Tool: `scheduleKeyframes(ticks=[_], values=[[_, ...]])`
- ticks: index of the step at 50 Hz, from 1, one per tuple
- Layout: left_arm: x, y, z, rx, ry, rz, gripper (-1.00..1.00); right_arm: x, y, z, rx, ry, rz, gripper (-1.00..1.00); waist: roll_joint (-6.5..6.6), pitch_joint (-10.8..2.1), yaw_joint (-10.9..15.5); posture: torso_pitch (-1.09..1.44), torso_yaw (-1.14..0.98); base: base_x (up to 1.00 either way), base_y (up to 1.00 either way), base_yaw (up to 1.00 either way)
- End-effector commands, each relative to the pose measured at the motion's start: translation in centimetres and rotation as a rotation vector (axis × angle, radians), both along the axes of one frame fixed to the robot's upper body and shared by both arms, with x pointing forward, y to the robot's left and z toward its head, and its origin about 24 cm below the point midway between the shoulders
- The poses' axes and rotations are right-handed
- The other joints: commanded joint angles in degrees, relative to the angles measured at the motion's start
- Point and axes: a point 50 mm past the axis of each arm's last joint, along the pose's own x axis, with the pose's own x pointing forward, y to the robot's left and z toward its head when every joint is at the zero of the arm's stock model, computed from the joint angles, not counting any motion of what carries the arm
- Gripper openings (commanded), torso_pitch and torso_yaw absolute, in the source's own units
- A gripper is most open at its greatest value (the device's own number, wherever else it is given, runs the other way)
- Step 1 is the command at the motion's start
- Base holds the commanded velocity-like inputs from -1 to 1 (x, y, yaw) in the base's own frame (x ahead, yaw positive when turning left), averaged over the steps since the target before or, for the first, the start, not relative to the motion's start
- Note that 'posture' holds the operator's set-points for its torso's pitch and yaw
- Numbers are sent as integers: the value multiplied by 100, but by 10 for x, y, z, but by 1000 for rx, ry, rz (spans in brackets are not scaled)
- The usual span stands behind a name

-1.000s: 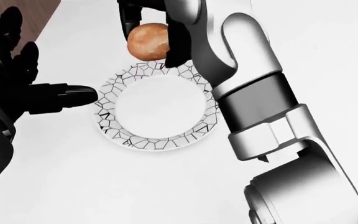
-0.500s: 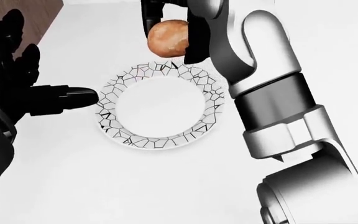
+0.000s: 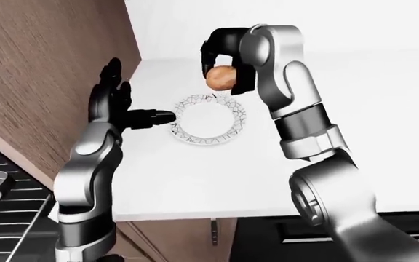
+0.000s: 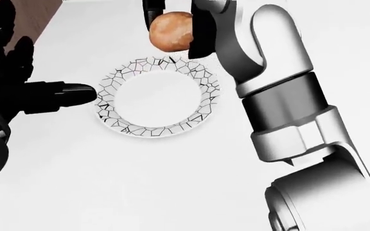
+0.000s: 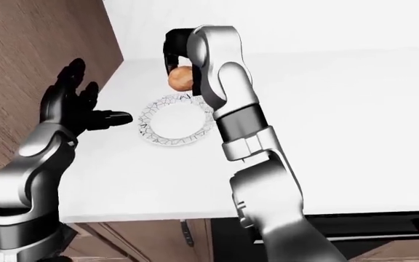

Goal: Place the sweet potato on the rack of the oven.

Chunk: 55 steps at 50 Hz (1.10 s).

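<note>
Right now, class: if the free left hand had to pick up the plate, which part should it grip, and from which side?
Probably the patterned rim nearest the left hand, at the head view's left. The plate lies flat on the counter, so only its thin edge offers a pinch. The right hand is holding the sweet potato above the top rim, crowding that side.

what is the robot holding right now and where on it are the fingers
The right hand grips the sweet potato by its two sides, above the plate's rim. The left hand is open, holding nothing.
</note>
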Motion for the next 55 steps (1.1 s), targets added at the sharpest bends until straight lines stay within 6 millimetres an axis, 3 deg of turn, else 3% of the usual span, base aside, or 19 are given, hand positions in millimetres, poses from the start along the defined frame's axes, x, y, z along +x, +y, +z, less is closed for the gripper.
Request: scheduleKeyframes(ticks=[1, 2, 8, 14, 24, 26, 29, 32, 34, 36, 37, 39, 46, 50, 52, 53, 54, 55], values=[[-2, -2, 14, 5, -67, -10, 100, -5, -1, 17, 17, -70, 0, -100, -9, -119, 18, 0, 0, 0, 0, 0], [-2, -2, 13, 5, -67, -10, 100, -5, -1, 17, 18, -71, 0, -100, 128, -71, -24, 0, 0, 0, 0, 0], [-2, -2, 13, 6, -66, -9, 100, -4, -1, 15, 21, -68, 1, -100, 323, -134, -125, 0, 0, 0, 0, 0], [-2, -2, 14, 5, -67, -9, 100, -5, -1, 14, 22, -67, 1, -100, 346, -128, -184, 0, 0, 0, 0, 0], [-1, -2, 13, 4, -66, -9, 100, -4, -2, 14, 17, -65, -3, -100, 298, -191, -187, 0, 0, 0, 0, 0], [-1, -2, 12, 5, -66, -10, 100, -5, -2, 14, 16, -64, -4, -100, 306, -388, -172, 0, 0, -15, 0, 0], [-2, -2, 14, 5, -66, -10, 100, -5, -2, 14, 14, -65, -5, -100, 260, -405, -154, 0, 0, -16, 0, 0], [-2, -2, 13, 4, -66, -9, 100, -5, -3, 13, 13, -64, -5, -100, 173, -410, -166, 0, 0, -27, 0, 0], [-1, -2, 13, 3, -65, -9, 100, -4, -3, 14, 14, -64, -5, -100, -22, -378, -172, 0, 0, -27, 0, 0], [-1, -2, 12, 4, -65, -11, 100, -5, -2, 15, 13, -65, -4, -100, 19, -397, -183, 0, 0, -27, 0, 0], [-1, -2, 12, 4, -64, -9, 100, -4, -2, 14, 14, -65, -4, -100, -56, -391, -160, 0, 0, -27, 0, 0], [-1, -2, 12, 4, -66, -10, 100, -4, -3, 13, 13, -63, -4, -100, -79, -440, -184, 0, 0, -28, 0, 0], [-2, -2, 13, 3, -67, -9, 100, -5, -2, 13, 16, -63, -2, -100, 108, -344, -80, 0, 0, -27, 0, 0], [-2, -2, 13, 3, -66, -9, 100, -4, -2, 11, 15, -61, -1, -100, 287, -319, -56, 0, 0, -28, 0, 0], [-2, -2, 14, 3, -67, -8, 100, -4, -2, 10, 17, -61, -2, -100, 451, -298, -63, 0, 0, -28, 0, 0], [-2, -2, 13, 3, -67, -8, 100, -5, -2, 10, 18, -61, -3, -100, 607, -300, -73, 0, 0, -27, 0, 0], [-2, -2, 13, 4, -67, -9, 100, -5, -2, 10, 17, -61, -3, -100, 862, -361, -67, 0, 0, -27, 0, 0], [-2, -3, 14, 4, -67, -10, 100, -5, -2, 11, 17, -60, -3, -100, 596, -303, -56, 0, 0, -27, 0, 0]])
